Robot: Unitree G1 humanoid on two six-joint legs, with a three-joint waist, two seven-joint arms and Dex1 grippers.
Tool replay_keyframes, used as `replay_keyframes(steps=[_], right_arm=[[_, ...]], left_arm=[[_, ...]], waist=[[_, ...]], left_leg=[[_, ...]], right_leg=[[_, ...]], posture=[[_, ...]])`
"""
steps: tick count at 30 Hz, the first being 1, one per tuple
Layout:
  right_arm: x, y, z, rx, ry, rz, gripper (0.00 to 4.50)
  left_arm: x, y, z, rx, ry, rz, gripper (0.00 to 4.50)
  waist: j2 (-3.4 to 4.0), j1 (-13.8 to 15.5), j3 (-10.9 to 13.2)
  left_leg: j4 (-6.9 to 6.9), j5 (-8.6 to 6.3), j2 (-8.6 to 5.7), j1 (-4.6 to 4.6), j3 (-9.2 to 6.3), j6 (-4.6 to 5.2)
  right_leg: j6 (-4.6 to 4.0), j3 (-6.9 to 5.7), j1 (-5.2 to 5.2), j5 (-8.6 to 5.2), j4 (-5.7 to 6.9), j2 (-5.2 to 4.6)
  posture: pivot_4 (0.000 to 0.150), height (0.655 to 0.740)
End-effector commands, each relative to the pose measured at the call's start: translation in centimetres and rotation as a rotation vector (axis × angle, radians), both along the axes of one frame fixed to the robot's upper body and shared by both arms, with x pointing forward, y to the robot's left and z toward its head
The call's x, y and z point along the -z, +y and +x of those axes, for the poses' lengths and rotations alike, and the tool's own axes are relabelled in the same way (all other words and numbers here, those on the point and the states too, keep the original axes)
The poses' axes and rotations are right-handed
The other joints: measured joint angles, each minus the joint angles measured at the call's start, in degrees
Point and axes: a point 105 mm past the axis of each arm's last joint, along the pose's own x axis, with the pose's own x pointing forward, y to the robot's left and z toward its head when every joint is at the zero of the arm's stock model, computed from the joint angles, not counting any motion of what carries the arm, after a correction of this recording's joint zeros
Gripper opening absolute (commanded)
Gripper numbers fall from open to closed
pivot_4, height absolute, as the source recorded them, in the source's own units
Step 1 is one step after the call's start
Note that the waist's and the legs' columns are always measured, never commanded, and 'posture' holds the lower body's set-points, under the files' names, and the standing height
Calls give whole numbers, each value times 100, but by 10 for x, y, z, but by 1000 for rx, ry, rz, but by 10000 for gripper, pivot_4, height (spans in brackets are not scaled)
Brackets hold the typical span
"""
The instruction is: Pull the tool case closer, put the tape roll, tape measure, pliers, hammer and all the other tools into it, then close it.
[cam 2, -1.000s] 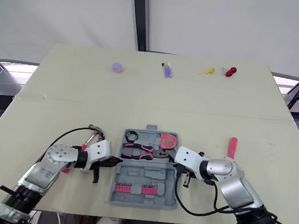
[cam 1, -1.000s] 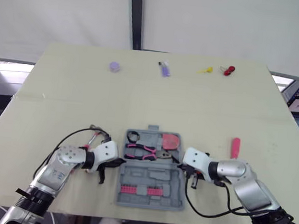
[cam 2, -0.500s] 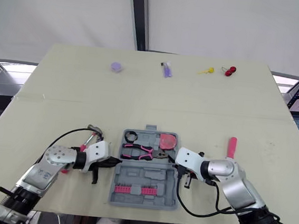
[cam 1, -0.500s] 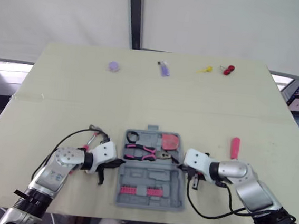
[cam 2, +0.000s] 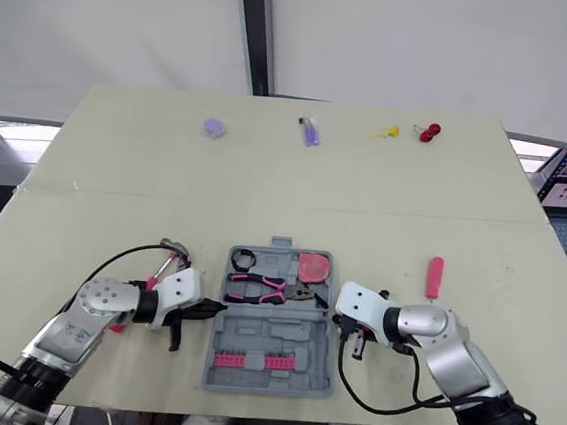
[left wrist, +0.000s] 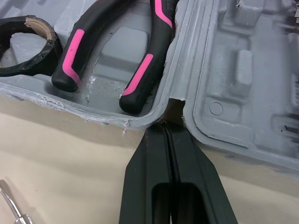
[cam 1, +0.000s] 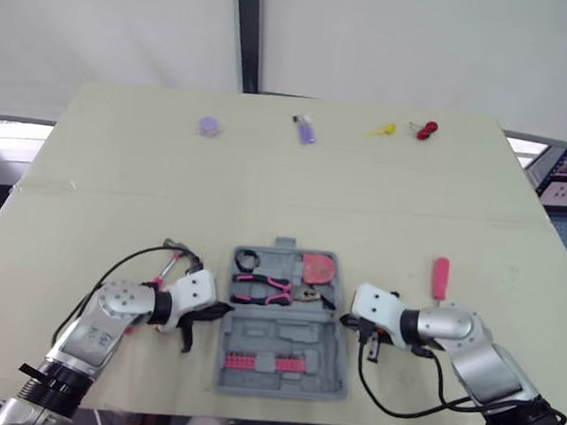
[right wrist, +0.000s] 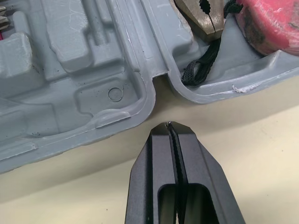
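The grey tool case [cam 1: 297,336] lies open near the table's front edge. Its far half holds a black tape roll [cam 1: 249,260], pink-handled pliers [cam 1: 266,289] and a red tape measure [cam 1: 320,269]. A strip of pink bits [cam 1: 253,361] sits in the near half. My left gripper [left wrist: 166,123] is shut, with its tips in the hinge notch on the case's left side [cam 1: 222,309]. My right gripper [right wrist: 168,125] is shut too, its tips just short of the notch on the right side [cam 1: 343,321]. A hammer [cam 1: 172,252] lies partly under my left arm. A red screwdriver [cam 1: 441,278] lies right of the case.
Small items line the far edge of the table: a purple disc [cam 1: 208,125], a purple piece [cam 1: 304,130], a yellow piece [cam 1: 377,130] and a red piece [cam 1: 428,130]. Black cables loop beside both wrists.
The whole picture has shifted a little, so the camera moved. The left gripper and the case stand about as before, but the right gripper is a little farther from the case.
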Motion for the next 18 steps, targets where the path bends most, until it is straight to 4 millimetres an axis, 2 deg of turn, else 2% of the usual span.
replay_keyframes(steps=[1,14,18], right_arm=[[1,-7,3,23,3,-16,536],[1,-7,6,14,-2,-16,536],[-2,-7,8,13,-4,-8,536]], left_arm=[[4,13,-3,-32,9,32,0],[-1,25,-1,-77,-6,16,0],[-11,20,-1,-66,-6,-52,0]], waist=[[0,-11,0],[0,-23,0],[0,-25,0]], left_leg=[[-1,0,0,0,0,0],[-7,0,0,3,2,0],[-7,0,0,3,2,0]], right_leg=[[0,0,0,0,0,0],[0,0,-2,0,-1,0],[0,0,-3,0,-1,0]], posture=[[1500,7400],[1500,7400],[1500,7400]])
